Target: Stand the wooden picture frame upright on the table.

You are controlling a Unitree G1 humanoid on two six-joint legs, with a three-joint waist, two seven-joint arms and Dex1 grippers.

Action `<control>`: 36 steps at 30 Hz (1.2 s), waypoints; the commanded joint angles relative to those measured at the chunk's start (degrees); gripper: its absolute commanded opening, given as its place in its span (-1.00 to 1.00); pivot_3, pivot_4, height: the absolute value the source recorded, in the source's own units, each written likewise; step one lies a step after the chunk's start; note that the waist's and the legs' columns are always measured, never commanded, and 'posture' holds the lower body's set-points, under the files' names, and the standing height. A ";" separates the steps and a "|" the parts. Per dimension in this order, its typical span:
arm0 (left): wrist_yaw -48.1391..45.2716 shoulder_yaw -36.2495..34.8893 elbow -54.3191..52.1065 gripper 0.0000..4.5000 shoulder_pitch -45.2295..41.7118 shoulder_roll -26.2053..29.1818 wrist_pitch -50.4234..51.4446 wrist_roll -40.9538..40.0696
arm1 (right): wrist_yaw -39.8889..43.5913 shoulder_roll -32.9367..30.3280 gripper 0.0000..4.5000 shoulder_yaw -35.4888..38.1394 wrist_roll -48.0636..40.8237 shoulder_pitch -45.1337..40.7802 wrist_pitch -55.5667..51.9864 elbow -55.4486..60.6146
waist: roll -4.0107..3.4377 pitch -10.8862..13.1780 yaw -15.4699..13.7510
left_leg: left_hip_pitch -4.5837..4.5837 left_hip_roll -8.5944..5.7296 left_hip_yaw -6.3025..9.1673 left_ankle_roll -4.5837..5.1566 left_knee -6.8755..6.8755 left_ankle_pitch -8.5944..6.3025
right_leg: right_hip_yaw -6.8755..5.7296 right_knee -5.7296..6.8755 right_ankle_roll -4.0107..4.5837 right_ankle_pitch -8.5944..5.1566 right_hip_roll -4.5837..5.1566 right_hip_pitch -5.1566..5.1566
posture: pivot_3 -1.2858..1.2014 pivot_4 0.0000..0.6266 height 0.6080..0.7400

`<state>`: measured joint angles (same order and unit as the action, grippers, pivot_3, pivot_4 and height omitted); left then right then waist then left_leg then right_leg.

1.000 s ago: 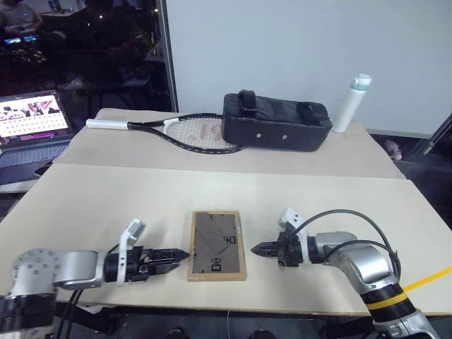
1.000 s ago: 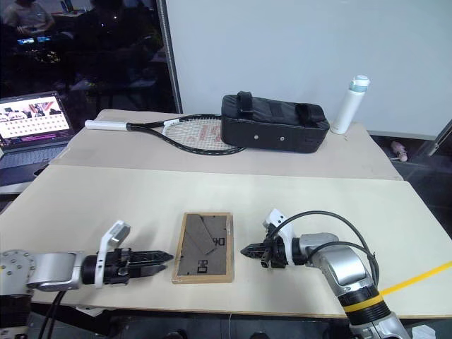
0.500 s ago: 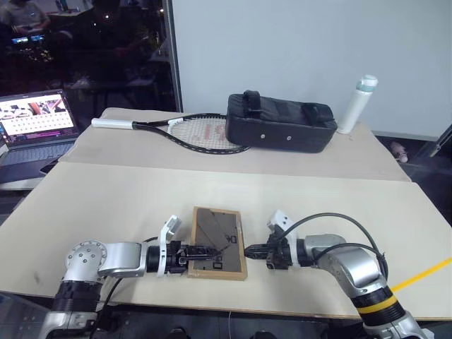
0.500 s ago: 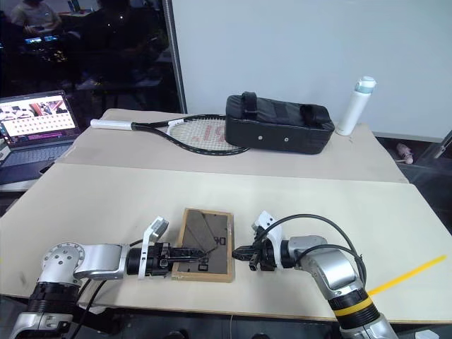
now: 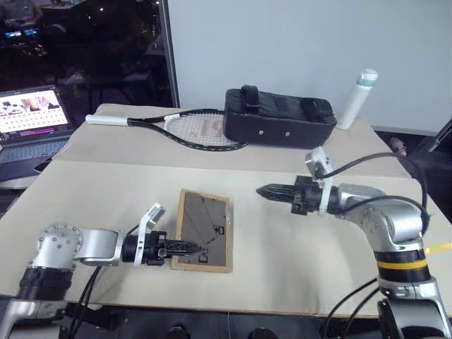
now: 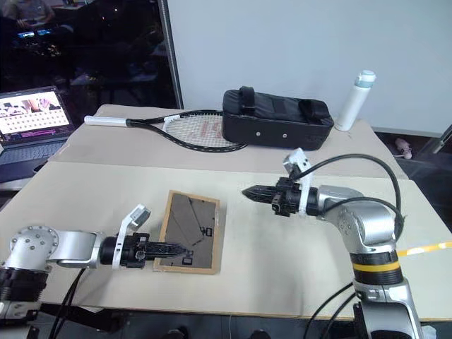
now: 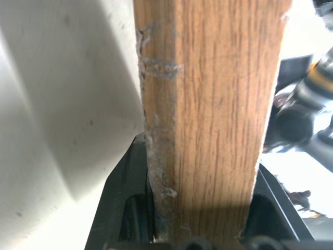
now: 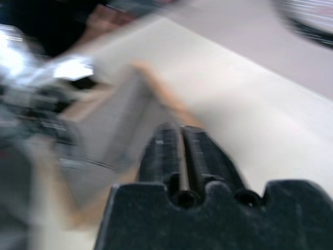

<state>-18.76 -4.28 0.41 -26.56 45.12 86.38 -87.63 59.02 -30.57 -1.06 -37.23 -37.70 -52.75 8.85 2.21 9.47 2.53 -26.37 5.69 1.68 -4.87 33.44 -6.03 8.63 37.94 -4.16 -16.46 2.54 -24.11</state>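
Here the frame (image 5: 203, 229) is held back-up, tilted up off the table (image 5: 106, 198), its near left edge clamped in the left tool (image 5: 185, 248); in the left wrist view a light-wood edge (image 7: 213, 114) sits between that tool's fingers (image 7: 122, 208). The right tool (image 5: 263, 191) hovers above the table, right of the frame, fingers together. Far off lie a racket (image 5: 191, 131), bag (image 5: 279, 119) and bottle (image 5: 355, 97).

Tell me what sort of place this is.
Probably an indoor lab or office set up for robot trials. A beige table holds staged props: a tennis racket, a black bag, a bottle and a picture frame. An open laptop sits beside it, before a dark window.
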 commanded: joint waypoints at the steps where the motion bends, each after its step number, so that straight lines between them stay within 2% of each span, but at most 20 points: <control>1: -4.66 0.85 -2.82 -0.49 -1.74 -0.33 -0.24 2.75 | 1.70 0.96 -0.06 -4.92 1.22 -1.12 1.82 -0.19 | -0.01 0.01 -0.04 | -0.01 0.00 -0.01 0.00 -0.09 0.00 | 0.00 -0.02 0.02 0.00 0.00 -0.04 | 0.03 -0.52 0.53; 6: -7.42 1.29 -4.02 -0.49 -2.88 -1.28 0.15 4.88 | 3.12 3.17 0.73 -9.69 4.39 -3.38 5.47 -5.59 | -0.01 0.08 -0.10 | -0.04 0.00 0.00 -0.01 -0.12 0.02 | -0.02 0.01 0.05 -0.01 0.00 -0.10 | 0.03 -0.52 0.53; 8: -7.87 1.46 -4.34 -0.49 -3.36 -1.65 0.30 5.76 | 3.63 4.05 0.96 -11.17 5.59 -3.95 6.74 -6.93 | -0.01 0.09 -0.09 | -0.04 0.00 0.00 -0.03 -0.11 0.04 | -0.02 0.02 0.04 -0.02 -0.01 -0.08 | 0.03 -0.52 0.53; 10: -7.97 2.03 -4.79 -0.49 -4.73 -1.91 0.92 6.85 | 5.32 4.79 0.96 -14.14 7.71 -4.79 9.49 -7.19 | -0.01 0.09 -0.02 | -0.04 0.00 0.00 -0.03 -0.09 0.04 | -0.03 0.05 0.03 -0.02 -0.01 -0.08 | 0.03 -0.52 0.53; 14: -7.76 0.99 -0.36 -0.49 -8.34 -3.55 3.36 6.73 | 9.10 5.89 0.96 -14.55 4.46 -5.86 8.50 -3.45 | -0.02 0.10 -0.07 | -0.04 0.00 0.01 -0.05 -0.09 0.06 | -0.03 0.09 0.02 -0.03 -0.03 -0.09 | 0.03 -0.52 0.53; 18: -7.89 1.34 5.01 -0.49 -10.57 -3.37 5.94 8.76 | 11.65 3.68 0.96 -12.48 1.31 -5.60 6.19 0.74 | -0.02 0.10 -0.14 | -0.04 0.00 0.02 -0.05 -0.08 0.06 | -0.04 0.09 0.02 -0.03 -0.02 -0.05 | 0.03 -0.52 0.53; 24: -11.24 0.90 6.64 -0.49 -11.18 -1.01 6.12 3.45 | 12.12 -0.85 0.96 -9.25 0.82 -4.82 7.81 2.60 | -0.03 0.12 0.01 | -0.04 0.01 0.04 -0.05 -0.08 0.06 | -0.06 0.12 0.02 -0.03 -0.03 -0.09 | 0.03 -0.52 0.53; 30: -13.94 0.69 7.90 -0.49 -11.30 0.10 6.12 1.82 | 8.73 -6.64 0.96 -8.85 10.26 -3.56 14.92 -4.27 | -0.02 0.12 -0.11 | -0.03 0.00 0.04 -0.05 -0.03 0.06 | -0.06 0.11 0.01 -0.03 -0.01 -0.07 | 0.03 -0.52 0.53; 32: -16.42 0.15 6.54 -0.49 -9.72 0.91 6.09 1.84 | 8.53 -10.27 0.96 -8.49 13.45 -2.85 17.28 -4.97 | -0.04 0.14 -0.14 | -0.04 0.00 0.03 -0.05 -0.03 0.06 | -0.06 0.11 0.01 -0.03 -0.01 -0.08 | 0.03 -0.52 0.53; 36: -18.82 4.43 16.39 -0.49 -7.47 4.14 6.12 -4.01 | 5.42 -13.44 0.96 -4.62 16.31 0.48 23.25 -2.66 | -0.04 0.14 -0.16 | -0.04 0.00 0.03 -0.05 -0.10 0.06 | -0.06 0.11 0.03 -0.05 -0.01 -0.12 | 0.03 -0.52 0.53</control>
<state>-35.37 -1.17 13.36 -34.49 48.05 92.31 -87.54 66.12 -43.36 -8.56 -22.83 -38.09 -34.88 3.63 2.17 9.60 2.37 -26.40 5.69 1.70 -4.91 33.30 -5.97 8.57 38.06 -4.12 -16.51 2.52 -24.24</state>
